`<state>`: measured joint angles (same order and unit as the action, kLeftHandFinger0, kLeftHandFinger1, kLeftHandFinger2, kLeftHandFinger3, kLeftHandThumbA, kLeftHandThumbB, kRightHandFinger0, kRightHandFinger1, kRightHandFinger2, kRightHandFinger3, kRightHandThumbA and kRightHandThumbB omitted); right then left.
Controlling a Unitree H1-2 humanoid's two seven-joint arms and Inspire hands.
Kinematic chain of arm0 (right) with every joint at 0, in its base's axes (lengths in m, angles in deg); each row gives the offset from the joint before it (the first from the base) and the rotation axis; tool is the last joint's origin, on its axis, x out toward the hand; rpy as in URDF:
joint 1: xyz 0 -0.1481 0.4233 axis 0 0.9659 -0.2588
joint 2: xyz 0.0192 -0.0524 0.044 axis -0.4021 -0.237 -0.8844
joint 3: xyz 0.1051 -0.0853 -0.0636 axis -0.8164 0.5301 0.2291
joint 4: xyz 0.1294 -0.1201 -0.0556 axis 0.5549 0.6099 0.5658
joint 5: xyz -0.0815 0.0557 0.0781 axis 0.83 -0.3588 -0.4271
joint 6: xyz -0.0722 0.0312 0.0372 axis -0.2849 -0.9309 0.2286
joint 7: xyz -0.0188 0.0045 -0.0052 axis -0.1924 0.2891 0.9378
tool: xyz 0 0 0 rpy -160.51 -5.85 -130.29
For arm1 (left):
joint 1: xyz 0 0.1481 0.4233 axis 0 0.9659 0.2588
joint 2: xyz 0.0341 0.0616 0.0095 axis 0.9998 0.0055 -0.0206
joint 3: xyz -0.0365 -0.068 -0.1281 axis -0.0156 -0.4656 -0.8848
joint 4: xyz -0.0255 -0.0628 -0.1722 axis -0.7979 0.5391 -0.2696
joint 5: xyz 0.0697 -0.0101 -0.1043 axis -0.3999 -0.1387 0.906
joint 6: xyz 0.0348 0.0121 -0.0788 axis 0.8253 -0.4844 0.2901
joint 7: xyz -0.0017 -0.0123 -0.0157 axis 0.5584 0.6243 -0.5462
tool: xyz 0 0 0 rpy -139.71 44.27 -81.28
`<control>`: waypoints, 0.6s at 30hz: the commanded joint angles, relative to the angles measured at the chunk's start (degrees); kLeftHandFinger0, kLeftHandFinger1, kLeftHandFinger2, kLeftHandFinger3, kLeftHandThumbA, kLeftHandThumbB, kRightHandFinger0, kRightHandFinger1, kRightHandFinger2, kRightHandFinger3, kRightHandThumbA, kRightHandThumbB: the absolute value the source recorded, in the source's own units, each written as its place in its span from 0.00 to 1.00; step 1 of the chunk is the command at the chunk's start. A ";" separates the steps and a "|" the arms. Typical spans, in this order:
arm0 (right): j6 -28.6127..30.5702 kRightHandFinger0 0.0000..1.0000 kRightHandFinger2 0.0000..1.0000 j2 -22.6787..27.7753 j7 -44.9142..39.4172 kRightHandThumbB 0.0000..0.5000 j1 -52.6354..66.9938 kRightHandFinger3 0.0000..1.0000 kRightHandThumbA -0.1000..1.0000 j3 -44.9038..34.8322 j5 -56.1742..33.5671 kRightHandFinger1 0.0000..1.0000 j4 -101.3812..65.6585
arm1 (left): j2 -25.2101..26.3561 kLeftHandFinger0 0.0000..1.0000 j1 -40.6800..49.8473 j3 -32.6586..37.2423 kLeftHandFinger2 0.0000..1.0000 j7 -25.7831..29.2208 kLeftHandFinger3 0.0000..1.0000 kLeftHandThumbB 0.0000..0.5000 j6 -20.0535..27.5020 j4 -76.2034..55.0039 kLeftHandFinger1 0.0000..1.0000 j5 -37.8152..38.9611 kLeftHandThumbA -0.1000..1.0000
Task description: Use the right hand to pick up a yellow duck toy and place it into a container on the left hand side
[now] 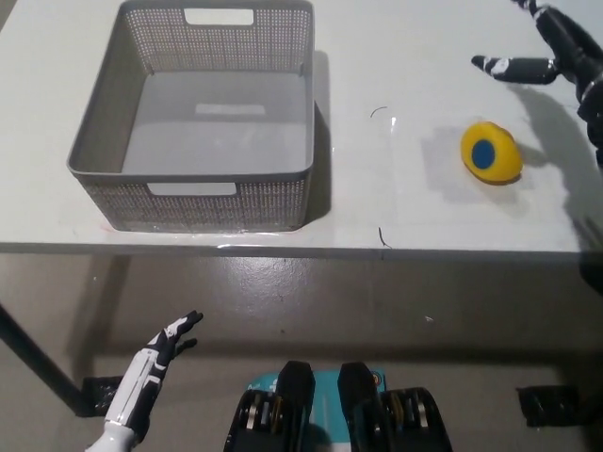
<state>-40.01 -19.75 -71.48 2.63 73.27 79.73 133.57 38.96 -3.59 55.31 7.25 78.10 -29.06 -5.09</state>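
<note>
A yellow duck toy (491,153) with a blue round spot lies on the white table (405,198), right of the middle. My black right hand (556,58) hovers above and behind it at the upper right, open with fingers spread, holding nothing. The grey mesh container (200,118) stands on the table's left part with nothing inside it. My white left hand (151,375) rests low at the bottom left, below the table edge, open.
The table's front edge (301,249) runs across the picture's middle, with dark floor (311,301) below it. Bare tabletop separates the container from the duck.
</note>
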 commanded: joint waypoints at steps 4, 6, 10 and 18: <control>2.45 1.00 1.00 1.77 3.90 0.91 -3.70 1.00 0.84 4.98 3.44 1.00 6.99 | 0.28 0.95 1.11 -0.53 1.00 0.20 1.00 1.00 2.42 -2.29 1.00 -0.19 1.00; 2.34 1.00 1.00 1.88 3.39 0.96 -4.42 1.00 0.85 6.44 4.14 1.00 8.48 | 0.40 0.94 0.95 -0.66 1.00 0.29 1.00 1.00 2.42 -2.13 1.00 -0.20 1.00; 2.40 1.00 1.00 1.98 3.94 1.00 -3.88 1.00 0.89 7.63 4.41 1.00 8.50 | 0.45 0.93 1.54 -0.57 1.00 0.34 1.00 1.00 2.42 -2.30 1.00 -0.49 1.00; 1.42 1.00 1.00 1.64 1.71 1.00 -3.00 1.00 0.96 8.31 3.46 1.00 8.30 | 0.66 0.93 1.81 -0.27 1.00 0.05 1.00 1.00 2.42 -2.27 1.00 -0.73 1.00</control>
<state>-39.21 -19.68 -69.77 2.68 81.30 83.02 142.28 38.98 -1.82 55.33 7.26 78.56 -29.44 -5.40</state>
